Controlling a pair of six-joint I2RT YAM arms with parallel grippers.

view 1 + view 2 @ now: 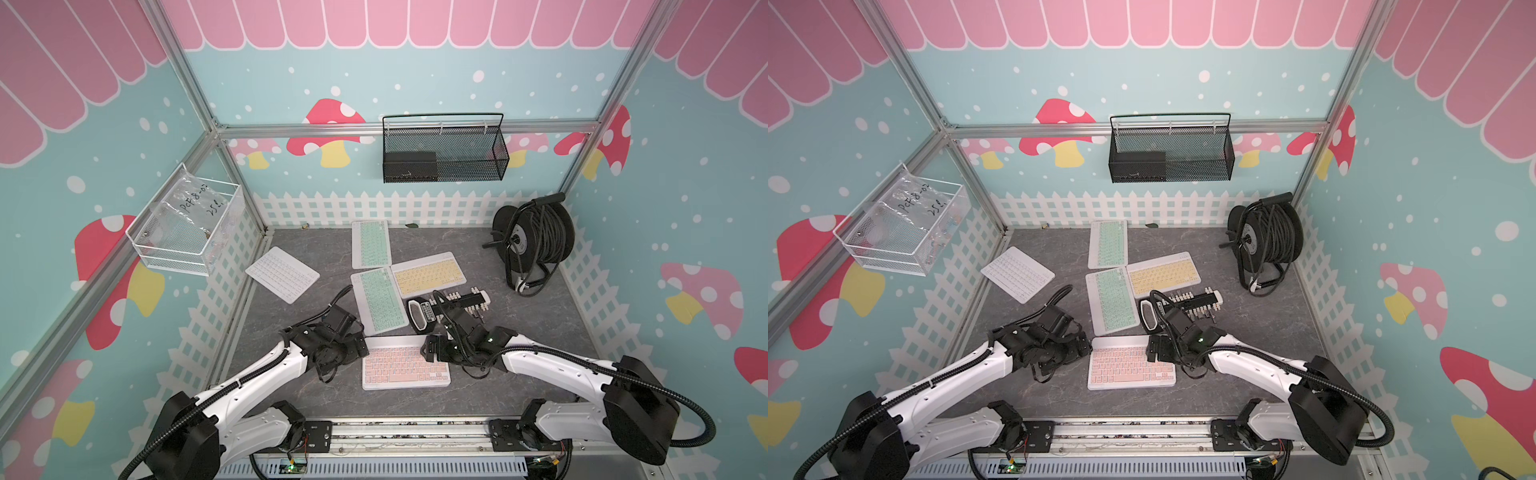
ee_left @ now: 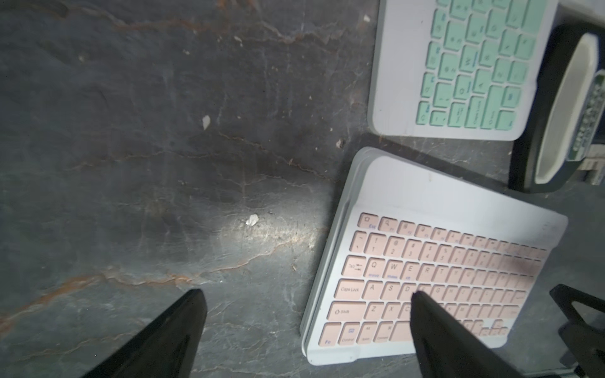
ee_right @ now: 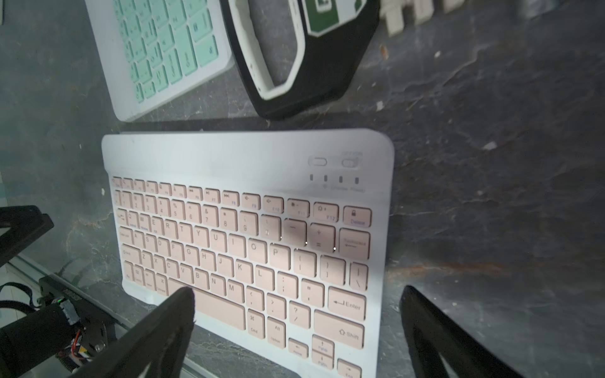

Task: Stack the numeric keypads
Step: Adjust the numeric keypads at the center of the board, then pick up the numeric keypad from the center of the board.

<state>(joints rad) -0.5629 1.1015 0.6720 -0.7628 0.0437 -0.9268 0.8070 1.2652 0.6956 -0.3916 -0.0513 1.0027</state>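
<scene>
The left pincer (image 2: 305, 292) stands spread wide and holds nothing. One finger (image 2: 435, 324) hangs over the pink keys and its partner over bare bench (image 1: 557, 324), so the jaws straddle a short end of the pink-keyed keypad (image 1: 405, 368). The right pincer (image 3: 296, 289) is equally wide and empty at the opposite short end, one finger above the space bar, the other beyond the frame. That keypad lies flat at the near middle of the bench. Just behind it lies a mint keypad (image 1: 380, 299), with a yellow keypad (image 1: 429, 274) just beside its far right and a black peg holder (image 1: 457, 303) nearer. A second mint keypad (image 1: 370, 244) lies farther back, a white-keyed keypad (image 1: 282, 274) apart to the left. On the back wall a black mesh basket (image 1: 478, 153) holds a black box (image 1: 409, 164). On the left wall a white wire basket (image 1: 224, 232) holds a clear bag (image 1: 195, 203) with handwriting.
</scene>
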